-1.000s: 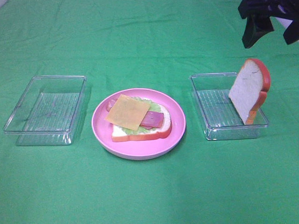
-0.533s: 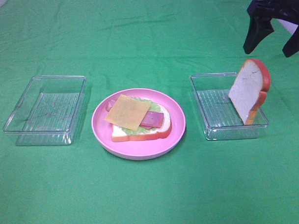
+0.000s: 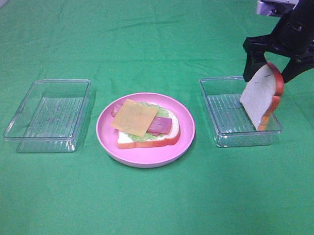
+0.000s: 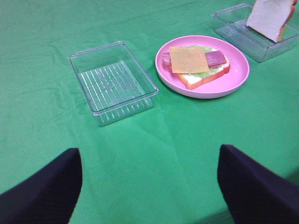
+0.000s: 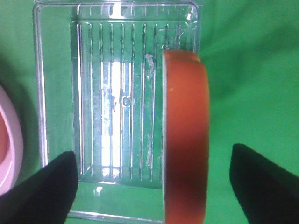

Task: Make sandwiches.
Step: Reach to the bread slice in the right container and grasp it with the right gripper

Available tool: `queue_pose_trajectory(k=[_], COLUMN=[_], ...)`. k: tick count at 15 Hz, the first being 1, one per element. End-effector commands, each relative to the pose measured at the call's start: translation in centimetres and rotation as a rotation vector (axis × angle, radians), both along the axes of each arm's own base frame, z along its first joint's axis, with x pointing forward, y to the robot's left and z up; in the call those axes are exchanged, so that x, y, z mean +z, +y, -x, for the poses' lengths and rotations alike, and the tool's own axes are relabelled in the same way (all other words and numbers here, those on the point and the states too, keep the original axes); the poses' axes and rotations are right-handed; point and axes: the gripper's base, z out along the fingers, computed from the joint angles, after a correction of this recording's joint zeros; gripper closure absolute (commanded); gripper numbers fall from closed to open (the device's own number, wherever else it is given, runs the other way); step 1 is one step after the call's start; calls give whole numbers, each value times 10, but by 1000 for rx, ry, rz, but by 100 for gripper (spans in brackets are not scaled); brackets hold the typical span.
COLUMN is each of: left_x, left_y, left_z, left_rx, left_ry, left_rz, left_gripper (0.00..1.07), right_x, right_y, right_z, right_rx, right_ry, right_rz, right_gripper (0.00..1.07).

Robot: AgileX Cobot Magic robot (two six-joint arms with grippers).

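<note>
While the bread slice (image 3: 261, 98) is leaning upright against the clear tray's (image 3: 223, 138) 3 o'clock wall, the right gripper (image 3: 272, 62) is straddling its top with jaws spread, touching nothing. Open-faced sandwich (image 3: 146, 126) is waiting on the pink plate (image 3: 184, 144) at 9 o'clock, with open cloth between

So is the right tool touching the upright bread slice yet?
Apart. In the right wrist view the open right tool straddles the bread slice, with clear tray and green cloth visible between each finger and the crust.
</note>
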Motion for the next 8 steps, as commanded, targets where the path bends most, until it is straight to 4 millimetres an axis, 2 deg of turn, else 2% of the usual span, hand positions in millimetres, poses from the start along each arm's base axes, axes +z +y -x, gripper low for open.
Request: queue_pose_trajectory(k=[1, 4, 5, 6, 8], left_x=[-2, -2, -2, -2, -2], left_y=[1, 1, 1, 1, 1], left_z=[2, 2, 2, 2, 2], left_rx=[1, 1, 1, 1, 1], left_ry=[-9, -9, -9, -9, -9], left_rz=[12, 12, 12, 12, 12], left_gripper=[30, 30, 30, 30, 30], right_x=[-11, -14, -14, -14, -14], right_y=[-4, -7, -7, -7, -6], right_z=[-6, -6, -6, -6, -6], right_rx=[-13, -24, -27, -27, -28], right_ry=[-5, 1, 3, 3, 9], right_rz=[20, 49, 54, 54, 50], right_gripper=[36, 56, 77, 92, 107])
